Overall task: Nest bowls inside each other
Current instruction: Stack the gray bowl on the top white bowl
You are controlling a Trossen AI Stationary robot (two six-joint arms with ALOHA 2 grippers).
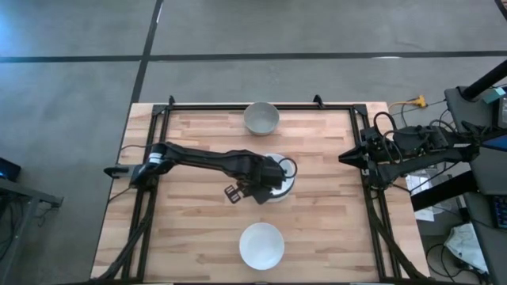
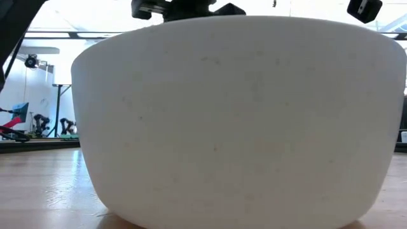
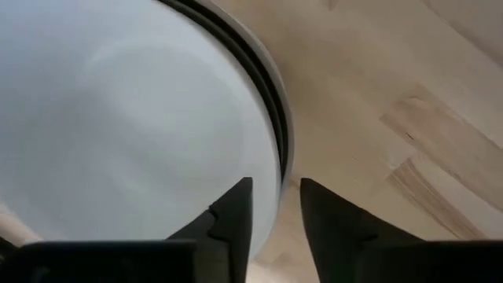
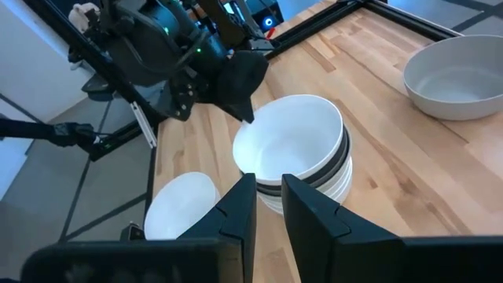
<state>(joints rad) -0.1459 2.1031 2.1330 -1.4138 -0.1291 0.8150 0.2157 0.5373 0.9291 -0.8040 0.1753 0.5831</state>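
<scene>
From above, the left gripper (image 1: 273,180) covers most of a stack of bowls (image 1: 285,184) at the frame's centre. The right wrist view shows the stack's layers: a white bowl (image 4: 295,141) over a black one (image 4: 339,161). The left wrist view shows its jaws slightly parted astride the top rim, not clenched. A grey bowl (image 1: 261,117) sits upper centre, a single white bowl (image 1: 261,244) lower centre on the wooden table (image 1: 190,229). The right gripper (image 1: 345,157) waits at the right edge; I cannot tell its jaws' state. Grey floor (image 1: 71,79) surrounds.

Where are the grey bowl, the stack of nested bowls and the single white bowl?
grey bowl (image 1: 261,118): high view, on its inner bottom.
stack of nested bowls (image 4: 292,149): right wrist view, inside the top white bowl.
single white bowl (image 1: 261,245): high view, on its inner bottom.
</scene>
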